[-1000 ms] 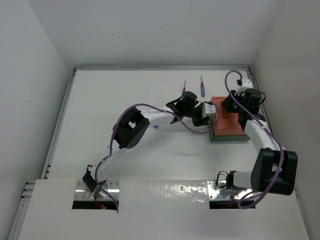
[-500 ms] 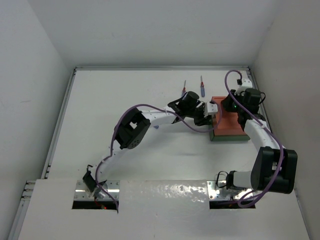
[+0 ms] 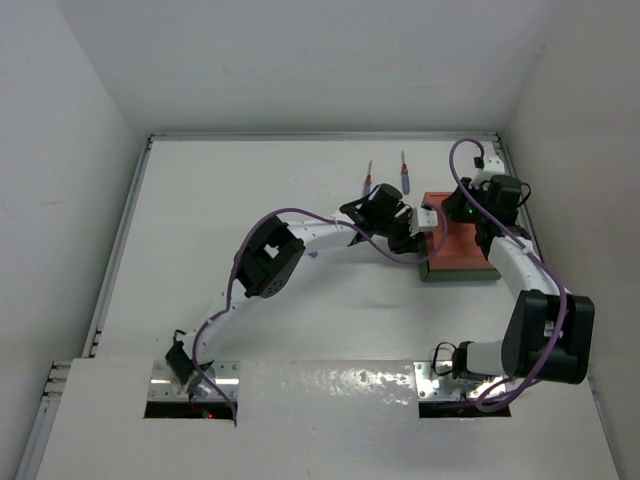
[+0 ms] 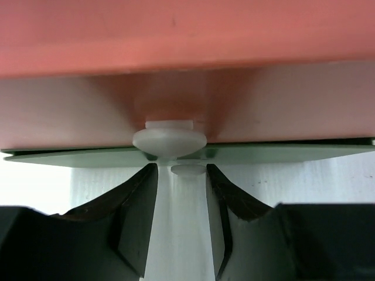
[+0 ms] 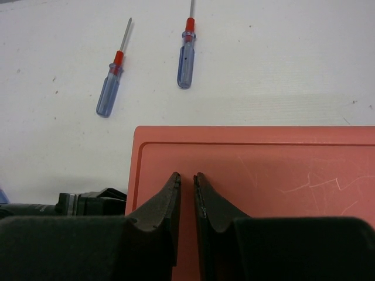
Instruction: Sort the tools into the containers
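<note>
On white table (image 3: 250, 190): box with orange-red top (image 5: 281, 175).

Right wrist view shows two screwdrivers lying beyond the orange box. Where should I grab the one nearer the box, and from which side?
Take the nearer screwdriver by its blue handle, coming straight down. It lies flat on the table, apart from the other screwdriver, with its handle end toward the orange box and its thin shaft pointing away. The handle is its thickest part, so set the jaws across its width.
</note>
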Controlling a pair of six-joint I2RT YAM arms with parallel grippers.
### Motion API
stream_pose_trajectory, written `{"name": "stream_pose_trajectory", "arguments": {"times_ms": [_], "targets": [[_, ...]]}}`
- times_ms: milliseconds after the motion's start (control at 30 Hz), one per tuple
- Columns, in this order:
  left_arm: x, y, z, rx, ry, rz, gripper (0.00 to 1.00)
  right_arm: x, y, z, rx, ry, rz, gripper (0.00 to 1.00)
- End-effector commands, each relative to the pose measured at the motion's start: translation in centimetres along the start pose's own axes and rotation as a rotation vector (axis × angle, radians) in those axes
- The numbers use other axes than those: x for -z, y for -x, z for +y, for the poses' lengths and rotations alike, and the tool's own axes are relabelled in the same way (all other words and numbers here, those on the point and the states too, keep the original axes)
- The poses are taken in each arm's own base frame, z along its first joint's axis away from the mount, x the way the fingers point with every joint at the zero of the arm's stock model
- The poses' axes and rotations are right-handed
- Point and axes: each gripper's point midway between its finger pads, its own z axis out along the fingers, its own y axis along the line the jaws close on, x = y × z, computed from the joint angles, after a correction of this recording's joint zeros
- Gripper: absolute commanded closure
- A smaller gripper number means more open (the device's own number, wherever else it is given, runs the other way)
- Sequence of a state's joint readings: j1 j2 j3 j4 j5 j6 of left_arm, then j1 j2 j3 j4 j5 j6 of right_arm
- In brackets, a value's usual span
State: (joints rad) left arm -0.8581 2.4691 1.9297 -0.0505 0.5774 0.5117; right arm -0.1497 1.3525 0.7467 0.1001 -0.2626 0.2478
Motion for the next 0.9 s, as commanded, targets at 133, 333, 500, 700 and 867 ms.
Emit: {"name": "stream_pose_trajectory", "arguments": {"times_ms": [133, 333, 500, 700, 867], "targets": [[-0.6, 2.4, 1.0, -0.026, 0.033, -0.042, 0.66, 2.0, -12.4, -1.2, -0.118, -0.076, 0.43, 0.85], [-0.6, 3.2, 0.4, -0.013, -0.002, -0.067, 0.61, 2.0, -12.8, -1.3, -0.117, -0.079, 0.44, 0.85], [-0.5, 3.5, 0.6, 0.002, 0.009, -0.069, 0.74, 1.9, -12.6, -1.3, -0.12, -0.08, 0.436, 0.85], [-0.1, 3.1, 0.8, 0.06, 0.027, -0.033, 1.0, 2.3, -12.7, -1.4, -0.114, -0.089, 0.449, 0.86], [2.1, 0.2, 0.3, 0.101, 0.02, 0.086, 1.0, 2.5, -11.9, -1.5, -0.111, -0.098, 0.425, 0.86]]}}
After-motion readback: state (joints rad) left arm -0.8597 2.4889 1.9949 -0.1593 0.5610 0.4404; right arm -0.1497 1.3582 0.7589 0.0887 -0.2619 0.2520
